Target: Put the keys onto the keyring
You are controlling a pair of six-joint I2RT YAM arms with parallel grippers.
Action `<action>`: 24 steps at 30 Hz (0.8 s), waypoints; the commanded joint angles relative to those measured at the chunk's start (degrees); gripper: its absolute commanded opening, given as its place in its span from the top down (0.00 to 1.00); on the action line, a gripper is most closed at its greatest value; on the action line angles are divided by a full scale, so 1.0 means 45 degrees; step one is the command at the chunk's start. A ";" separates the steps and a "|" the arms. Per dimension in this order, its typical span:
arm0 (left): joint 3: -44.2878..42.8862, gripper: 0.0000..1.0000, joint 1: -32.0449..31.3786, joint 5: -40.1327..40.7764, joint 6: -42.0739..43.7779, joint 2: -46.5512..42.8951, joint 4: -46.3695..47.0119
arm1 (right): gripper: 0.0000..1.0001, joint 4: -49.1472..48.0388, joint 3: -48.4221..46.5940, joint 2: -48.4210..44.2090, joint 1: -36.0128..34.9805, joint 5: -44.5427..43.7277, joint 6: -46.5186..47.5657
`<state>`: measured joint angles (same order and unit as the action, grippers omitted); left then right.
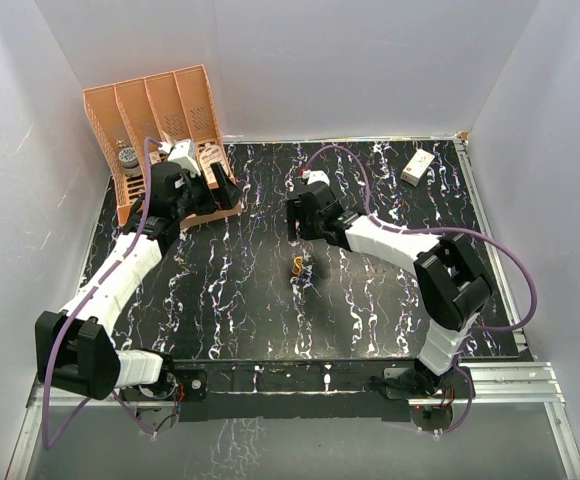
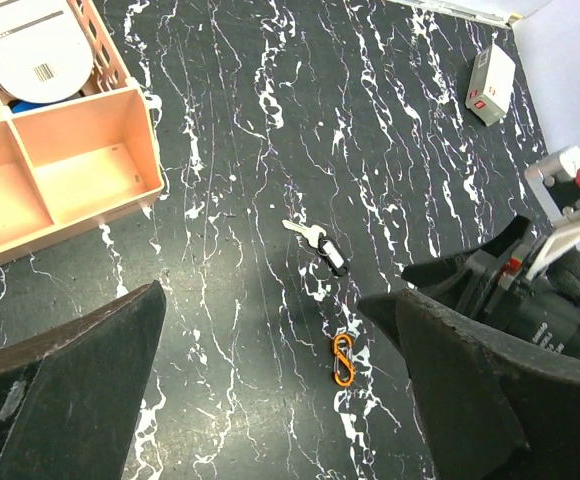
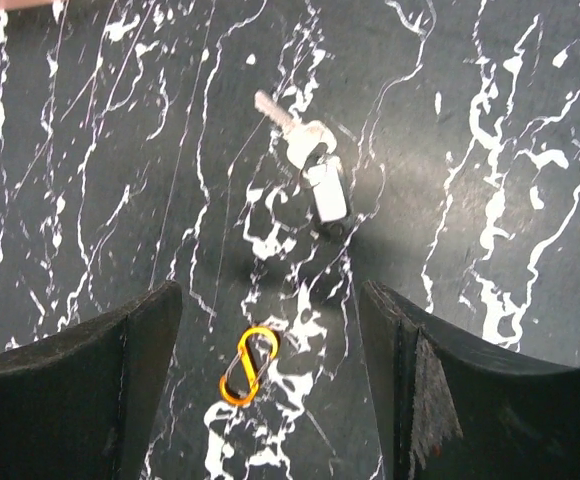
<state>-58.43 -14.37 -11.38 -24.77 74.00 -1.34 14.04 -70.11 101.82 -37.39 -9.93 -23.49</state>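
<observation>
— What do the wrist cameras give you that the overhead doesn't?

— From the right wrist I get the keys [image 3: 310,175] plainly: one silver key on a white-and-dark fob, flat on the bench [image 3: 490,150]; overhead I can't pick them out, though the keyring [image 1: 297,267] shows there as a yellow speck mid-bench.

— Are they touching?

— No; one keyring, lying near the keys but apart. Only the left wrist and the overhead show the white box [image 2: 490,72] with its red mark, and more than an edge of the orange organizer [image 1: 160,130]; I count four slots from above.

— Any writing?

— A barcode on a white oval item [image 2: 30,45] in the organizer; I can't read it.

— And the jaws?

— Left jaws spread wide, holding nothing; right jaws parted above the keyring, gripping nothing.
</observation>
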 commanded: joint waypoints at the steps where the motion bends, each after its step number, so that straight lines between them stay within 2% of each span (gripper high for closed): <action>1: -0.0626 0.01 -0.0250 0.0092 0.0229 -0.0023 -0.0463 | 0.31 0.0265 0.0303 -0.1088 -0.0591 -0.0159 -0.0104; 5: -0.0277 0.02 -0.0862 0.0269 0.0053 -0.0353 -0.0357 | 0.30 0.0699 0.0594 -0.1538 -0.0957 -0.0745 -0.0347; 8: 0.0249 0.03 -0.1642 0.0783 -0.0167 -0.0513 0.0004 | 0.27 0.0677 0.0744 -0.1971 -0.0954 -0.1923 -0.0511; 13: 0.0567 0.09 -0.2895 0.1925 -0.0332 -0.0271 0.0118 | 0.22 0.1451 -0.0151 -0.2443 -0.0352 -0.3276 -0.0451; 16: 0.0694 0.10 -0.3555 0.2687 -0.0324 -0.0232 0.0113 | 0.21 0.1713 -0.0413 -0.2783 0.0607 -0.2947 -0.0477; 19: 0.0951 0.11 -0.4100 0.2984 -0.0492 -0.0110 0.0393 | 0.21 0.1034 -0.0011 -0.3392 0.1397 -0.2261 -0.0347; 24: 0.1250 0.15 -0.5312 0.3935 -0.0951 0.0890 0.0689 | 0.20 0.0654 0.0112 -0.3662 0.2306 -0.1577 -0.0200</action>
<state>-53.84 -34.61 1.28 -27.20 75.11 0.34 20.71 -68.88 87.85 -28.75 -19.20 -24.84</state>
